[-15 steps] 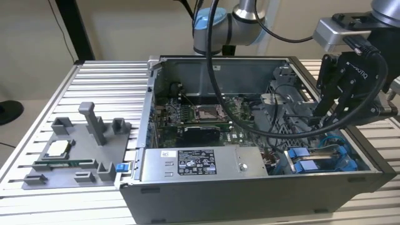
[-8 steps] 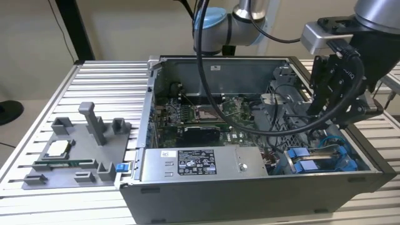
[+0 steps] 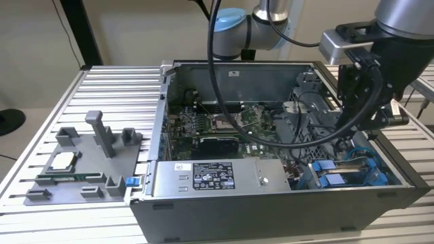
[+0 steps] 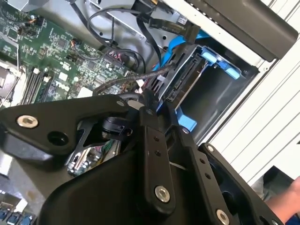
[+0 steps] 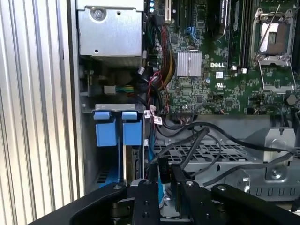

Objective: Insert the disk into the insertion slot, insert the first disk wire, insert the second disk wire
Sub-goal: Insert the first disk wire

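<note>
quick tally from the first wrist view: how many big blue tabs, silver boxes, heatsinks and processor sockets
blue tabs: 2
silver box: 1
heatsink: 1
processor socket: 1
total: 5

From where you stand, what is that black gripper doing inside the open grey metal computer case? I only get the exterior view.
Observer: In the first wrist view the gripper is shut on a small black wire plug.
Operator: What lies ahead of it?
Observer: In the second wrist view the plug is still short of the connector edge of the flat disk clipped in a bright blue plastic frame.
</note>
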